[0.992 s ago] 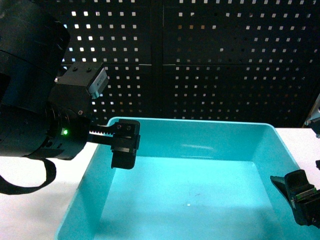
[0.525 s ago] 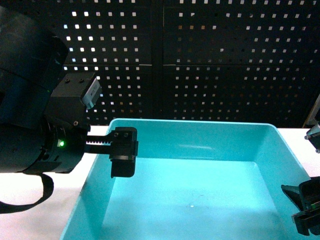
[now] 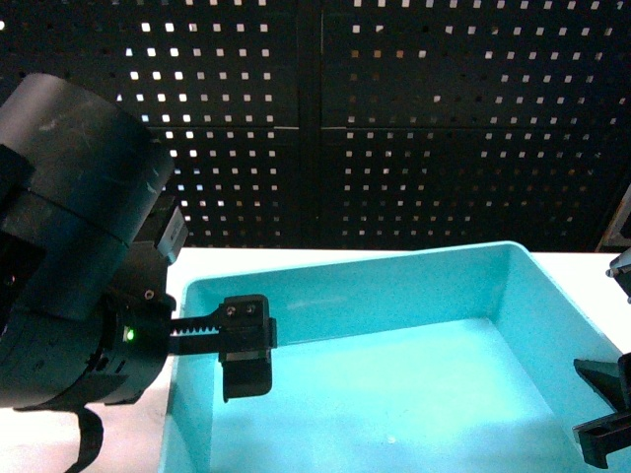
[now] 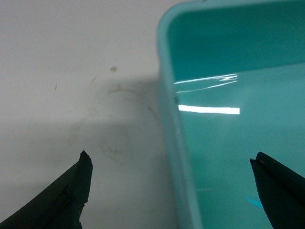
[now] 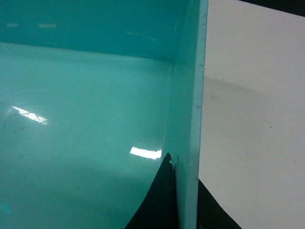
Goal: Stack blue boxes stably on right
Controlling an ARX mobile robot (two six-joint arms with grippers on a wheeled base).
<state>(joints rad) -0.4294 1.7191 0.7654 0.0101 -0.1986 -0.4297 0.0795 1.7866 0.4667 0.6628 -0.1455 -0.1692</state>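
Two tools: left [image 4: 171,191] spread wide astride the tub [image 4: 167,109] wall, right [image 5: 183,200] clamping its wall.

Turquoise tub [image 3: 394,296]: smooth plastic, glossy, bright glare streaks on floor, faint scuffs inside. Table [image 4: 71,71] beside tub: matt white, lightly smudged and scratched. Pegboard [image 3: 394,118] behind tub: matt black, perforated. Left gripper [image 4: 171,191] fingers [image 4: 71,191] astride tub wall: matt black, hard-looking

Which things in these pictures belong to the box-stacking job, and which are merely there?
Job:
turquoise tub
left gripper, open astride the tub's wall
right gripper, clamped on the opposite wall

Merely there:
white table
black pegboard
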